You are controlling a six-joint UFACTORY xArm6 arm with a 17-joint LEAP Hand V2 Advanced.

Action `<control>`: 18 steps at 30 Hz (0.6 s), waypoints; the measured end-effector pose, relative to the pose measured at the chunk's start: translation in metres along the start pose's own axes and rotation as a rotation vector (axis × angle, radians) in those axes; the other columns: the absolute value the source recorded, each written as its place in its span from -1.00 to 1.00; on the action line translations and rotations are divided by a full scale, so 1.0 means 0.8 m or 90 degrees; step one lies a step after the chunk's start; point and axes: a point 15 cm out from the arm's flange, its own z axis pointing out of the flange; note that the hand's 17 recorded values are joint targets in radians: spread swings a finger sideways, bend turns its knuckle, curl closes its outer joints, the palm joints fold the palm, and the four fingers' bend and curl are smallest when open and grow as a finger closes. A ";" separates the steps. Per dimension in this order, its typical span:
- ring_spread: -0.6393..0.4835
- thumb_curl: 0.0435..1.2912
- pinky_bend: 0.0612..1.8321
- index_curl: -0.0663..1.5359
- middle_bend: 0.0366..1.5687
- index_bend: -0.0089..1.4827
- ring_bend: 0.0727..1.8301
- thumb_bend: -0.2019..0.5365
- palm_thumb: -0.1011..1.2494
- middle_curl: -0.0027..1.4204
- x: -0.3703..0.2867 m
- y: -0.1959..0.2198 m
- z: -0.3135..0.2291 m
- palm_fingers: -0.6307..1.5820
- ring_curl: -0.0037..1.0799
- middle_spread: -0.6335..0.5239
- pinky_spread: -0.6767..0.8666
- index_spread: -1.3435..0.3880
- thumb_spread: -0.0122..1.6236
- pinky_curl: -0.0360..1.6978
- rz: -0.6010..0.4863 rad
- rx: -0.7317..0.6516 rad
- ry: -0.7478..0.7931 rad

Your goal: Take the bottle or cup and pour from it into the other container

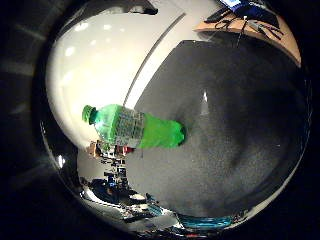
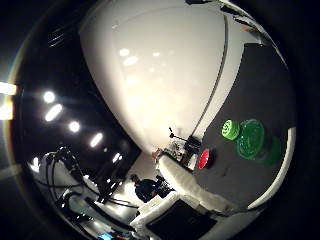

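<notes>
**Green bottle on dark tabletop, hand not visible**

We see a green bottle (image 1: 134, 128) with a green screw cap (image 1: 88, 113) and a pale label band around its middle. It stands on a dark grey tabletop (image 1: 235, 140). In the little finger side view we see it side-on, its base resting on the dark surface and its capped neck set against the white wall (image 1: 100, 55) behind. It is upright on the table as far as we can judge; the cap is on.

In the thumb side view we see the same bottle more from above, cap nearest the camera. Near it on the same tabletop sits a small red cup (image 2: 204, 158), apart from the bottle, not touching it. We cannot tell whether the cup holds anything.

The bottle takes up only a modest part of either view. Nothing touches the bottle or the cup.

The hand: we see no fingers or other part of it in either view, so we cannot tell if it is spread, curled or grasping. Nothing sits close against the palm cameras.

Beyond the table edge there is a wooden desk (image 1: 270, 35) with dark items on it.
</notes>
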 end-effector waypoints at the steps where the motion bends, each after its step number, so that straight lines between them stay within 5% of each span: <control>1: 0.34 -0.53 0.01 -0.57 -0.59 -0.77 -0.37 -0.52 0.00 -0.50 0.002 0.001 0.004 -0.32 -0.62 0.18 0.43 0.30 0.34 -0.96 -0.001 -0.005 0.000; 18: 0.34 -0.52 -0.02 -0.57 -0.60 -0.78 -0.38 -0.51 0.01 -0.51 0.039 0.028 0.058 -0.32 -0.61 0.18 0.46 0.30 0.33 -0.96 0.004 -0.065 0.013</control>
